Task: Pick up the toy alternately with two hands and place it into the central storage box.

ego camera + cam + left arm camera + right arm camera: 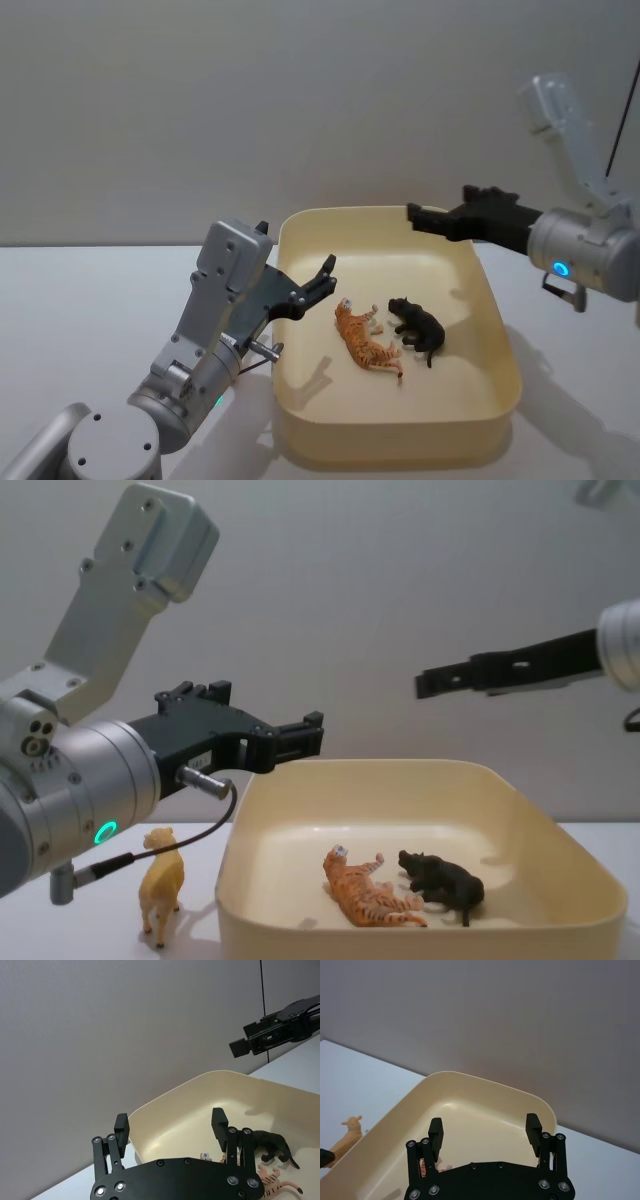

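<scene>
Closest in, the left gripper (170,1122) holds its fingers spread apart with nothing between them, hovering above the left rim of the central storage box (400,440). Its thick silver arm (80,780), with a green ring light (105,832), runs back to the lower left. The right gripper (485,1126) is also released and empty, raised over the box's far right corner. Inside the box an orange tiger (365,342) lies on its side, with a black animal figure (418,330) just beside it. A tan animal figure (162,880) stands on the table (80,300) outside the left wall.
</scene>
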